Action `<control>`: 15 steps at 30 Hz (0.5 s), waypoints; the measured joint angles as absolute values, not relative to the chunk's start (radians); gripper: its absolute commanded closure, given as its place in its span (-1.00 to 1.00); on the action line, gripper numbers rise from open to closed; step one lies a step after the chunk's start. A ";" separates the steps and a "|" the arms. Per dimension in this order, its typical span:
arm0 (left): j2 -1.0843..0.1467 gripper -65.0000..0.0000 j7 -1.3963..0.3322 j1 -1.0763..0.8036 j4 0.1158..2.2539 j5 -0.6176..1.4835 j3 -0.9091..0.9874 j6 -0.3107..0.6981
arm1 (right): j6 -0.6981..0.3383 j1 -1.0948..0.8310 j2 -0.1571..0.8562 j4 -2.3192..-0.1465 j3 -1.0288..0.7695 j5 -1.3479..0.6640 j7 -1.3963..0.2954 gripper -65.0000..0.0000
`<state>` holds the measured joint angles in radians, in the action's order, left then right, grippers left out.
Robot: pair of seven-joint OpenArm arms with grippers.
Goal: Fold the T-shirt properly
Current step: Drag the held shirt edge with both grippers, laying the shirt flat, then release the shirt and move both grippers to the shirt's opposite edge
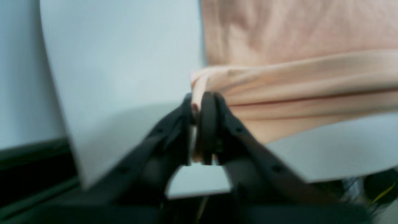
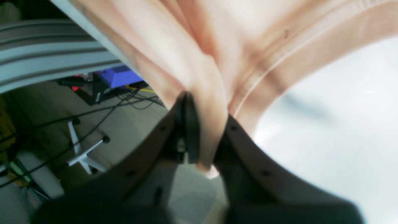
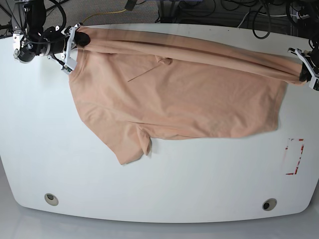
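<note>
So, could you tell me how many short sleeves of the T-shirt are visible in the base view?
1. One sleeve lies flat on the table at the T-shirt's near edge, towards the left gripper's opposite side. The other sleeve may be hidden in the stretched fold along the far edge.

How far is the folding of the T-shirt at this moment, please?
Done: the T-shirt lies spread on the white table, its far edge gathered into a stretched band. In hand: the left tool and the right tool each pinch one end of that band. Left: nearly all; one sleeve sticks out, and no neat fold is visible.
</note>
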<state>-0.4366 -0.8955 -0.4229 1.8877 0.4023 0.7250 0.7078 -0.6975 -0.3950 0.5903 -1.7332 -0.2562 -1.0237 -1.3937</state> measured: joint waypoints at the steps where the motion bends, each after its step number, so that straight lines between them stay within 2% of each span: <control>1: -0.436 0.18 -0.928 -0.407 1.887 0.357 0.700 0.707 | -0.697 -0.390 0.590 -1.733 -0.256 -1.017 -1.396 0.45; 4: -0.436 -0.29 -0.949 -0.342 1.851 0.313 0.639 0.704 | -0.697 -0.376 0.590 -1.732 -0.256 -1.014 -1.399 0.01; 5: -0.435 -0.32 -0.952 -0.316 1.827 0.315 0.619 0.704 | -0.696 -0.373 0.591 -1.732 -0.257 -1.016 -1.398 -0.11; 7: -0.435 -0.26 -0.962 -0.275 1.784 0.320 0.603 0.704 | -0.697 -0.369 0.590 -1.733 -0.261 -1.018 -1.397 -0.28; 9: -0.434 -0.21 -0.992 -0.234 1.731 0.306 0.597 0.705 | -0.697 -0.366 0.591 -1.733 -0.272 -1.018 -1.400 -0.35; 15: -0.436 -0.21 -0.997 -0.154 1.681 0.305 0.584 0.700 | -0.696 -0.362 0.590 -1.736 -0.337 -1.021 -1.396 -0.35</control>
